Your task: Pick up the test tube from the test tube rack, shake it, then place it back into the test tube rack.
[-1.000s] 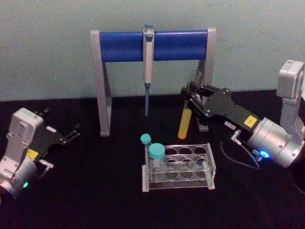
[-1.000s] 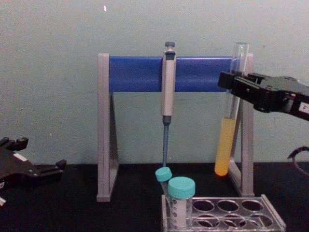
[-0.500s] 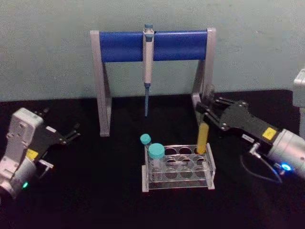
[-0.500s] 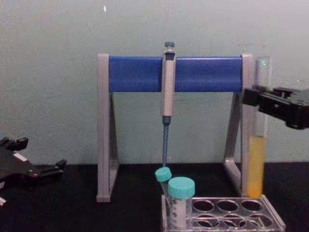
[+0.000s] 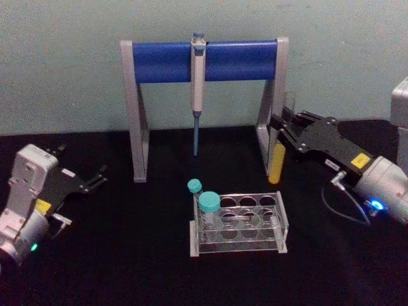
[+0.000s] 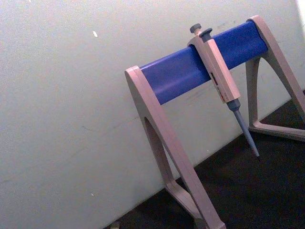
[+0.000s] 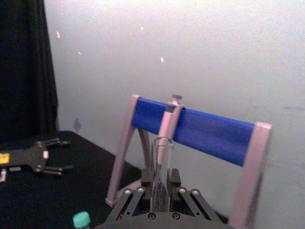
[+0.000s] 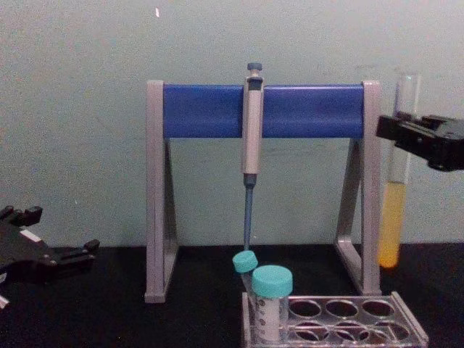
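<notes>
So we've got the right end effector (image 5: 285, 125) pinching the test tube (image 5: 278, 156) on its upper part. It's held roughly upright in the air, just beside the right leg of the pipette stand (image 5: 166, 62), behind the test tube rack (image 5: 237, 250) and clear of it. Its lower part holds yellow liquid, top is uncapped. In the rack we see two teal-capped tubes (image 5: 209, 204) at the left end. The left end effector (image 5: 97, 179) sits way off on the left of the desk (image 5: 127, 268), fingers spread.
</notes>
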